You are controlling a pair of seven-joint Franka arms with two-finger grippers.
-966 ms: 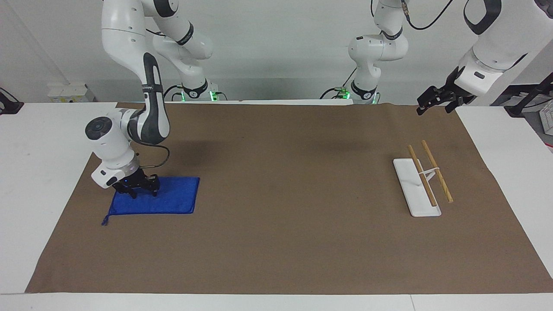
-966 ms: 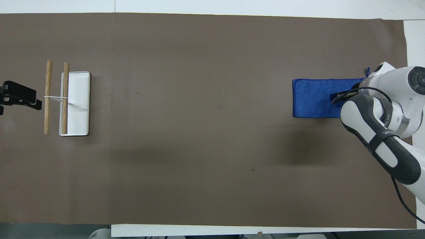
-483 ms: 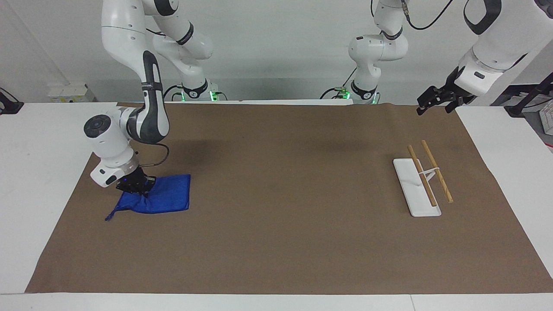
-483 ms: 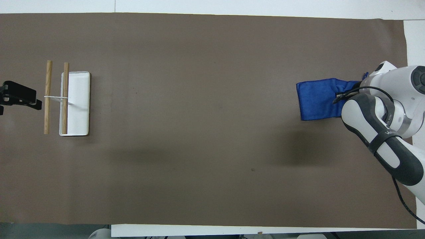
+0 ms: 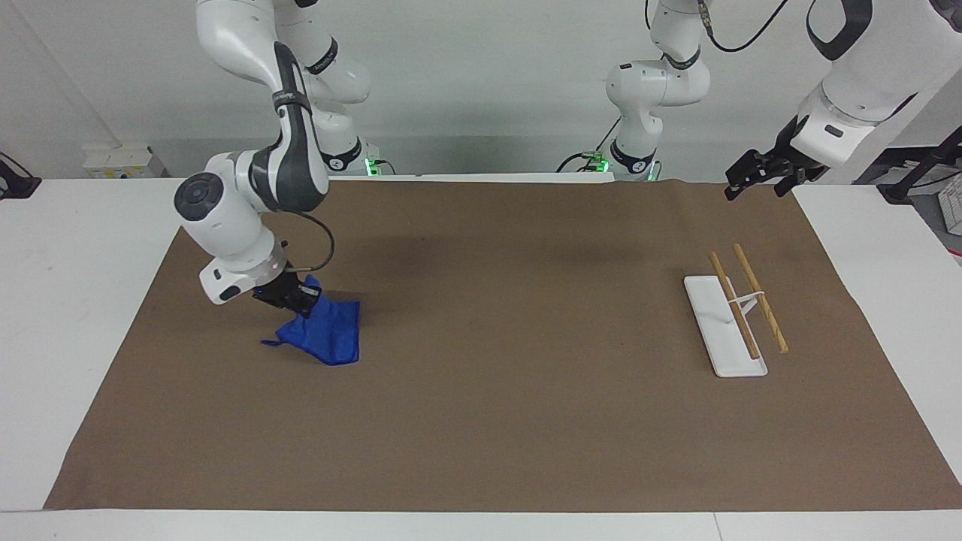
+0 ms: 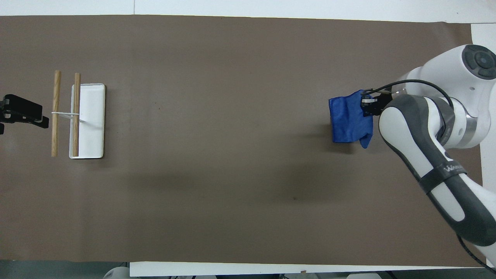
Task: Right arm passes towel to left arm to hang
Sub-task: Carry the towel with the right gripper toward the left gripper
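The blue towel (image 5: 327, 334) (image 6: 348, 120) hangs bunched from my right gripper (image 5: 291, 294) (image 6: 368, 106), which is shut on its upper edge. The towel's lower end droops down to the brown mat (image 5: 488, 338) at the right arm's end of the table. My left gripper (image 5: 753, 179) (image 6: 23, 112) waits open and holds nothing, raised over the mat's edge at the left arm's end, beside the rack.
A towel rack stands at the left arm's end: a white base (image 5: 725, 330) (image 6: 91, 120) carrying two wooden rods (image 5: 759, 297) (image 6: 56, 112). The brown mat (image 6: 232, 155) covers most of the white table (image 5: 75, 248).
My right gripper shut on the flat towel, lifted it into a bunch and carried it toward the middle of the table. The left arm has not moved.
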